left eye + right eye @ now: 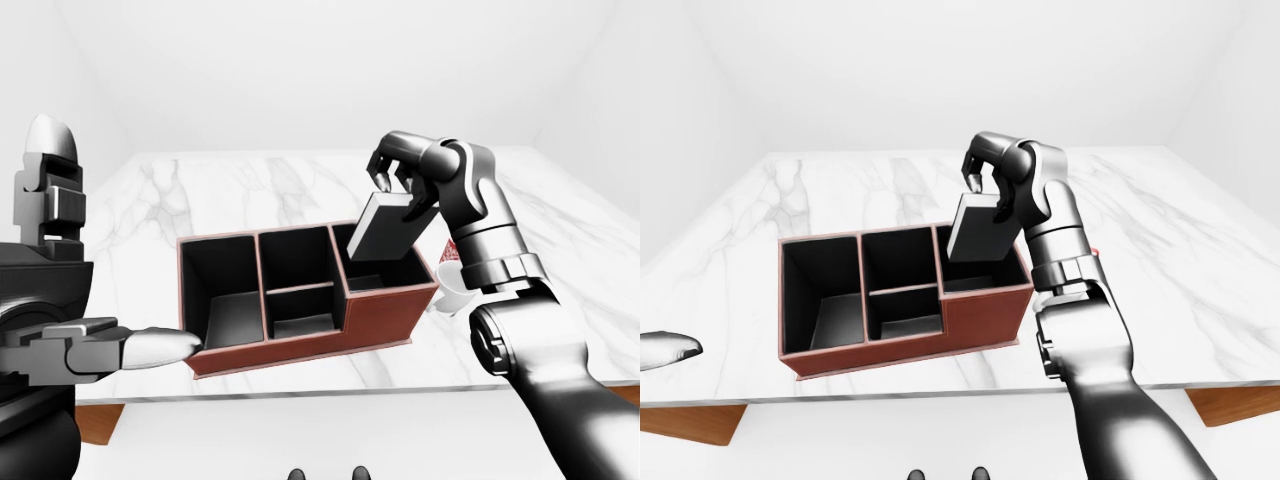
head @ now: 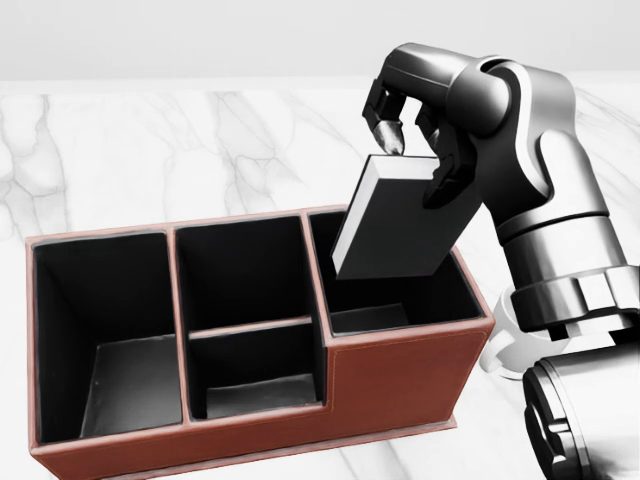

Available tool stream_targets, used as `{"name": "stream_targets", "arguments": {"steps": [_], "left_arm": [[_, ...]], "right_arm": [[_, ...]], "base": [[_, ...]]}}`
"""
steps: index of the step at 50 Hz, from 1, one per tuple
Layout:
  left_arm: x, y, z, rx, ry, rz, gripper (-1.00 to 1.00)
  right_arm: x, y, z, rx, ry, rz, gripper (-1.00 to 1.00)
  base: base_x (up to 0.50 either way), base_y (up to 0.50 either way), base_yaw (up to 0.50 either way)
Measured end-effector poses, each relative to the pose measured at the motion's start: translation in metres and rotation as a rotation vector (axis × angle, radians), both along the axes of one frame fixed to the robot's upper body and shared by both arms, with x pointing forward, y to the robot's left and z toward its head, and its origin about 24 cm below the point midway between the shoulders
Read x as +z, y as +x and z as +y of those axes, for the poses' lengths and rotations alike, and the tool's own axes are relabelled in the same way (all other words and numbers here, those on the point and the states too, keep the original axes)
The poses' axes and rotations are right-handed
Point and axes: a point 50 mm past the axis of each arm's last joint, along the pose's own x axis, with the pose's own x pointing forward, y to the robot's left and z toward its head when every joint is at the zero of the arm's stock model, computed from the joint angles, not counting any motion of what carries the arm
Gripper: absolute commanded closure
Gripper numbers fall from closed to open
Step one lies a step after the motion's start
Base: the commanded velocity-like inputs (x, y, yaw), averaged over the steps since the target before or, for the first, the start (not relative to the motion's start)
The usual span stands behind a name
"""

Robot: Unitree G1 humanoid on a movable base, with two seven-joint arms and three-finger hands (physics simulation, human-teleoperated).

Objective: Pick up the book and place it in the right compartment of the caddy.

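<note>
**Spotter:** Sweep it left to right for me. What have you got?

**Me:** Far left in the left-eye view, my left hand (image 1: pixel 150 347) hangs low with its fingers out straight, empty, well apart from everything that matters. To the right of it sits the caddy (image 2: pixel 400 385) on the marble table (image 2: pixel 120 150): a big left bay, two small middle bays, then the right compartment (image 2: pixel 385 290), which I judge empty.

**Spotter:** And the book?

**Me:** The book (image 2: pixel 400 225) is in my right hand (image 2: pixel 415 135), pinched at its top edge, fingers clamped round that end. It hangs directly below the hand, long axis running down and a little toward the view's left, so it's tilted, not plumb. Its lower corner is just at the compartment's mouth, close to the divider (whether it touches the rim, I can't tell).

**Spotter:** So the right arm finishes it?

**Me:** Yes, it's right over the bay. I'd say straighten the book, then lower. A white mug (image 2: pixel 505 345) stands just beside the caddy's right wall, under my forearm.
</note>
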Motion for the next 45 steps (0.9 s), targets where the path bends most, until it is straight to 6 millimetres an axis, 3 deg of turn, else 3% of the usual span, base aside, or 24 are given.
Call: {"name": "stream_targets", "arguments": {"steps": [45], "left_arm": [[-0.001, 0.001, -0.001, -0.003, 0.003, 0.005, -1.0]], "right_arm": [[-0.055, 0.004, -0.005, -0.015, 0.044, 0.199, 1.0]], "base": [[0.0, 0.0, 0.0]]}}
